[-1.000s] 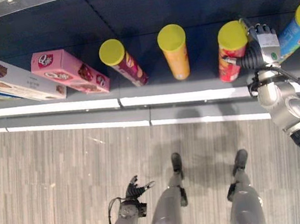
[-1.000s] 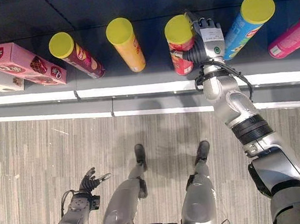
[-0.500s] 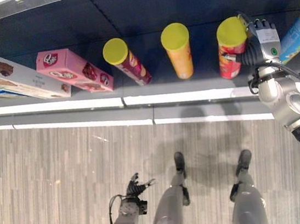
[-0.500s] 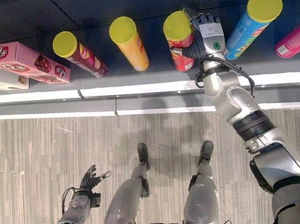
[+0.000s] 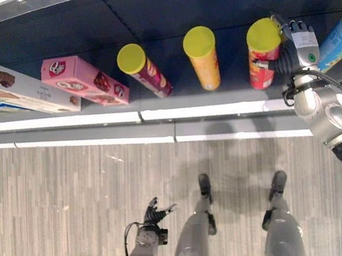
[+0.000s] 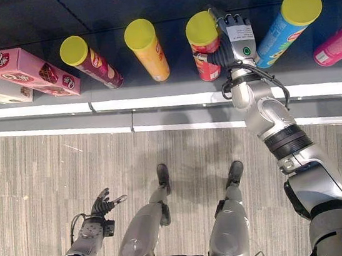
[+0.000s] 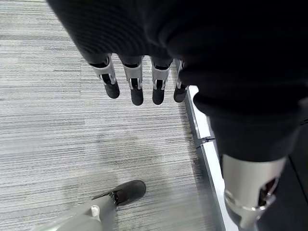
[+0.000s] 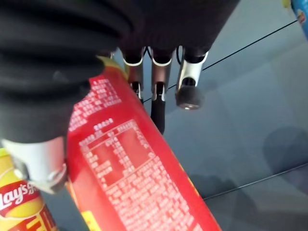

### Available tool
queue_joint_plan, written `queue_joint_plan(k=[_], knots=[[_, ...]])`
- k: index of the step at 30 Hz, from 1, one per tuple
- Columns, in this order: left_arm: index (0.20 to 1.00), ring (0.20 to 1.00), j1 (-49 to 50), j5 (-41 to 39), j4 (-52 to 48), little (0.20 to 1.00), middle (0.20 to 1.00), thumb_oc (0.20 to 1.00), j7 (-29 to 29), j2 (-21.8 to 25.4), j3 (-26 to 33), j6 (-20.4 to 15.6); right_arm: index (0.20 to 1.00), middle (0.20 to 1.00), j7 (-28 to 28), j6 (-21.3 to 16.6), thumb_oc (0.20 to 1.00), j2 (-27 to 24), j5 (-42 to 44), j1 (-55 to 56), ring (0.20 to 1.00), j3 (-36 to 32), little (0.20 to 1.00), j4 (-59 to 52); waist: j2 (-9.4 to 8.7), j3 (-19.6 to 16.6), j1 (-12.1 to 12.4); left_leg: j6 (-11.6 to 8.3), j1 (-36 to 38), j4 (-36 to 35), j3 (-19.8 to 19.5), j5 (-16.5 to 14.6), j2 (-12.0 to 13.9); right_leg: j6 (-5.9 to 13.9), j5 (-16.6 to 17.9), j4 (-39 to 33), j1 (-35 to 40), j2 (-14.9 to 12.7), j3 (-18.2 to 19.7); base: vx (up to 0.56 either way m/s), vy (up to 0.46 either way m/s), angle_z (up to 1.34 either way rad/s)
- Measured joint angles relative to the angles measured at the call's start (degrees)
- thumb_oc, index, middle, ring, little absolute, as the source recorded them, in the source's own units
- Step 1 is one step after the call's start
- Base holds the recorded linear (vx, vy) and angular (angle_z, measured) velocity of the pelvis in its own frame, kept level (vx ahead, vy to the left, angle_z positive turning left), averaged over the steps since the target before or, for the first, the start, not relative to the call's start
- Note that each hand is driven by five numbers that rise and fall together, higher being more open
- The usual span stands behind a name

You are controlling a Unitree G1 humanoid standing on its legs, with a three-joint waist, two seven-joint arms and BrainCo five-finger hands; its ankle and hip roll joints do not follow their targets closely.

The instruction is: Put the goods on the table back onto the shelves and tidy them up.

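Both head eyes look steeply down from above onto the dark shelf [image 5: 173, 96] and the grey striped floor [image 5: 55, 206], sharing nearly the same scene. The left wrist camera faces the floor from close by; the right wrist camera sits tight against the red cardboard tube with the yellow lid [image 8: 139, 183].

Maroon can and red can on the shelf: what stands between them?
One orange can with a yellow lid stands between the maroon can and the red can, apart from both, in the left eye view.
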Motion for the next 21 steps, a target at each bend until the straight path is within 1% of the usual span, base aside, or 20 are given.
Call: queue_joint_plan(k=[8,9,10,15,21], knots=[[1.0,1.0,-0.9,-0.1,0.1,1.0,1.0,1.0,0.9,0.0,0.0,0.0,0.2,0.2,-0.2,0.0,0.2,0.6,0.5,-2.1,0.2,1.5,0.2,1.9,0.01,0.0,0.0,0.0,0.0,0.0,0.0,0.0,0.0,-0.01,0.0,0.0,0.0,0.0,0.1,0.0,0.0,0.0],[1.0,1.0,-1.0,0.0,0.0,1.0,1.0,1.0,0.9,0.0,0.0,-0.1,0.573,0.573,-0.2,0.0,0.573,0.6,0.6,-2.1,0.573,1.5,0.573,1.9,0.01,0.0,0.0,0.0,0.0,0.0,0.0,0.0,0.0,-0.01,0.0,0.0,0.0,0.0,0.1,0.0,0.0,0.0],[1.0,1.0,-1.0,0.0,0.0,1.0,1.0,1.0,0.9,0.0,0.0,-0.1,1.0,1.0,-0.2,0.1,1.0,0.8,0.6,-2.1,1.0,1.4,1.0,1.9,0.01,0.0,-0.1,0.0,0.0,0.0,0.0,0.0,0.0,-0.01,0.0,0.0,0.0,0.0,0.1,0.0,0.0,0.0],[1.0,1.0,-1.1,0.0,0.0,1.0,1.0,1.0,1.0,0.0,0.0,0.0,1.0,1.0,-1.3,0.2,1.0,2.1,0.6,-2.1,1.0,1.4,1.0,2.0,0.01,0.0,-0.2,0.0,0.0,0.0,0.0,0.0,0.0,-0.02,0.0,0.0,-0.1,0.0,0.1,0.0,0.0,0.0],[1.0,1.0,-1.4,-0.1,0.0,1.0,1.0,1.0,1.3,0.0,0.0,0.0,1.0,1.0,-1.8,0.5,1.0,2.1,0.6,-2.1,1.0,1.5,1.0,1.9,-0.11,-0.1,-0.2,0.01,0.1,0.0,0.1,0.0,0.0,-0.06,0.1,0.0,-0.1,0.1,0.2,0.0,0.0,0.0]])
